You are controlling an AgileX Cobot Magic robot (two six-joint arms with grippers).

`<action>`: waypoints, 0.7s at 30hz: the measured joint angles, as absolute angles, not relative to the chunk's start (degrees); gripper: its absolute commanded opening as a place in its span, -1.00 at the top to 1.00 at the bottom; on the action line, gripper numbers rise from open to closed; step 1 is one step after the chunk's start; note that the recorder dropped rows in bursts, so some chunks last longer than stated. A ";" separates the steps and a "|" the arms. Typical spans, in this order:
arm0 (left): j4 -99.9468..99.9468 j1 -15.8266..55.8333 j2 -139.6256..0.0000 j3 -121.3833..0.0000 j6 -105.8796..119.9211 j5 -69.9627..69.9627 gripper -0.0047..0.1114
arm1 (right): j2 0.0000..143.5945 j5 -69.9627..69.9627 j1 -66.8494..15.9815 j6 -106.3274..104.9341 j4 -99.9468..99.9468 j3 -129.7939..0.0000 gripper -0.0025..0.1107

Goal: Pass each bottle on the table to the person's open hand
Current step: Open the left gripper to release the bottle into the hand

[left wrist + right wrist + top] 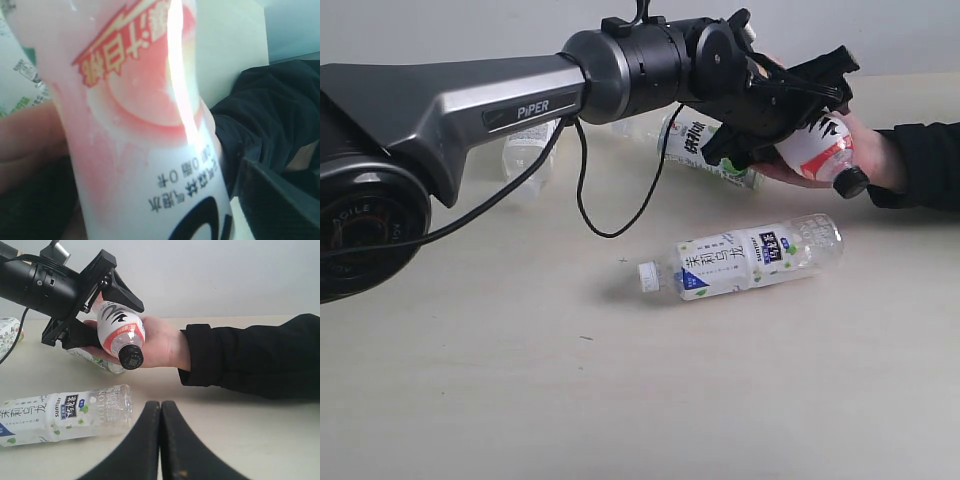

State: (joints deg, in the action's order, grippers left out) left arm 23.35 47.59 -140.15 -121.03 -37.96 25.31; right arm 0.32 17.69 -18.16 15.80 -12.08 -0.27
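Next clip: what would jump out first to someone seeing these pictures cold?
The left claw straddles the pink-white bottle, which lies in the person's open hand at the exterior view's upper right. Next comes the blue-labelled bottle, lying on its side mid-table with its white cap pointing left in that view. The right claw is shut and holds nothing.
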 measured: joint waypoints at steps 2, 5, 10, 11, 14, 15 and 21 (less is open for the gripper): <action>23.35 47.59 -140.15 -121.03 -37.96 25.33 -0.51 | 0.32 17.69 -18.16 15.80 -12.08 -0.27 0.96; 23.35 47.59 -140.15 -121.03 -37.55 26.26 -0.51 | 0.32 17.69 -18.16 15.80 -12.08 -0.27 0.96; 23.35 47.16 -139.91 -121.03 -34.90 29.85 -0.51 | 0.32 17.69 -18.16 15.80 -12.08 -0.27 0.96; 23.35 46.95 -139.33 -121.03 -33.51 30.66 -0.51 | 0.32 17.69 -18.16 15.80 -12.08 -0.27 0.96; 23.25 46.90 -137.28 -121.03 -31.48 31.52 -0.51 | 0.32 17.69 -18.16 15.80 -12.08 -0.27 0.96; 23.25 46.90 -136.85 -121.03 -31.38 31.77 -0.51 | 0.32 17.69 -18.16 15.80 -12.08 -0.27 0.96; 23.25 46.90 -135.87 -121.03 -30.65 36.10 -0.51 | 0.32 17.69 -18.16 15.80 -12.08 -0.27 0.96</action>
State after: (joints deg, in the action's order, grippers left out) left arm 23.25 46.90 -135.87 -121.03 -30.65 36.10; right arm 0.32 17.69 -18.16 15.80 -12.08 -0.27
